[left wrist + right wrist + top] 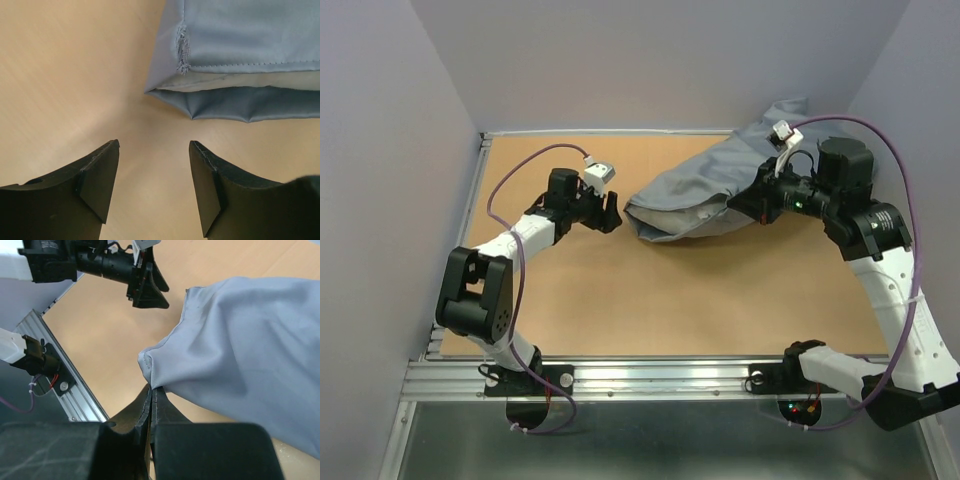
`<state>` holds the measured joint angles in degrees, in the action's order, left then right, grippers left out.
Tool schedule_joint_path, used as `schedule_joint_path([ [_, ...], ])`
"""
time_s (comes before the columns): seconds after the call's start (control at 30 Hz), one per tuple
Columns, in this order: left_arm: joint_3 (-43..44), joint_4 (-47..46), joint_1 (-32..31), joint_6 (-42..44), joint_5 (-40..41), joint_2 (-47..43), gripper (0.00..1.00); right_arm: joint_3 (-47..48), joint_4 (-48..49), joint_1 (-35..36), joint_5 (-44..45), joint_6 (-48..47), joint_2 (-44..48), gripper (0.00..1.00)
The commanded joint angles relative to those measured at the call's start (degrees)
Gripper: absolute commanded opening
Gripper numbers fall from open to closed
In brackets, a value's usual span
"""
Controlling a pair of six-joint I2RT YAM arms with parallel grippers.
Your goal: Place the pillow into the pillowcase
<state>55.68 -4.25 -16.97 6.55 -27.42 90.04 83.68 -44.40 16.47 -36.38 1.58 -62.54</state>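
Observation:
The blue-grey pillowcase (705, 185) lies across the far right of the table and bulges. Its open mouth faces the lower edge of the left wrist view (250, 35). An off-white strip of the pillow (250, 80) shows there between the two cloth layers; the rest of the pillow is hidden inside. My left gripper (613, 212) is open and empty, its fingertips a short way from the mouth's corner (154, 146). My right gripper (750, 205) is shut on a hemmed edge of the pillowcase (151, 388) and lifts the cloth (240, 340) high off the table.
The brown table (620, 300) is walled by grey panels on the left, back and right. A metal rail (650, 375) runs along the near edge. The pillowcase's far end rests against the back right corner (785, 110).

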Motion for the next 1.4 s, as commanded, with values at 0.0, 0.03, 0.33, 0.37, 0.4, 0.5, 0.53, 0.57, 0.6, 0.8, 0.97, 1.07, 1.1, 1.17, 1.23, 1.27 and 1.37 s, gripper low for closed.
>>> schedule_joint_path([
  [0.0,1.0,-6.7,-0.1,-6.3,-4.8,2.2,0.66,6.2,4.4,-0.2,-1.0,1.9,2.3,0.01],
  [0.03,0.5,-7.0,-0.3,-6.4,-5.3,2.4,0.65,6.3,4.5,-0.2,-0.8,2.0,2.5,0.01],
  [0.33,-1.8,-12.5,-1.9,-11.2,-5.3,5.8,0.64,8.0,4.4,-0.2,0.4,3.1,2.6,0.01],
  [0.37,-1.3,-13.0,-2.0,-12.2,-5.2,7.3,0.64,8.2,4.2,-0.2,0.6,3.2,2.6,0.01],
  [0.4,-0.1,-13.6,-2.0,-12.6,-4.1,8.0,0.63,8.8,4.1,-0.2,0.8,3.4,2.6,0.0],
  [0.5,2.8,-14.6,-2.0,-13.8,-3.3,11.4,0.6,9.9,3.8,-0.2,1.2,3.9,2.1,0.01],
  [0.53,3.6,-14.9,-2.0,-14.2,-3.3,12.3,0.59,11.0,3.6,-0.2,1.3,4.1,1.9,0.01],
  [0.57,4.3,-15.2,-2.0,-14.5,-3.2,14.0,0.57,11.6,3.4,-0.2,1.7,4.5,1.8,0.01],
  [0.6,5.8,-15.1,-2.1,-15.2,-2.6,14.9,0.54,12.2,3.4,-0.2,2.3,4.7,1.5,0.01],
  [0.8,6.6,-22.3,-1.2,-19.6,-8.7,16.0,0.49,20.0,2.4,-0.1,5.1,4.7,-1.2,0.0],
  [0.97,3.7,-28.2,-1.1,-24.2,-16.9,10.0,0.54,20.8,1.8,-0.2,5.9,3.5,-1.3,0.01],
  [1.07,1.4,-28.8,-0.9,-25.2,-19.4,6.5,0.55,19.2,1.8,-0.2,6.0,3.3,-0.3,0.0],
  [1.1,0.7,-29.1,-0.8,-25.4,-19.8,5.4,0.55,18.8,1.8,-0.2,6.0,3.4,-0.1,0.0],
  [1.17,-1.1,-29.5,-0.7,-26.0,-20.4,3.1,0.55,18.0,1.8,-0.2,5.6,3.3,0.1,0.01],
  [1.23,-2.3,-29.6,-0.6,-26.2,-20.6,1.8,0.55,18.0,1.8,-0.2,5.2,3.3,0.1,0.01],
  [1.27,-2.7,-29.8,-0.6,-26.1,-20.4,1.3,0.55,18.1,1.8,-0.2,5.2,3.4,-0.2,0.01],
  [1.37,-2.4,-29.8,-0.8,-26.2,-17.6,3.8,0.49,20.1,1.9,-0.2,5.1,3.5,-1.4,0.0],
])
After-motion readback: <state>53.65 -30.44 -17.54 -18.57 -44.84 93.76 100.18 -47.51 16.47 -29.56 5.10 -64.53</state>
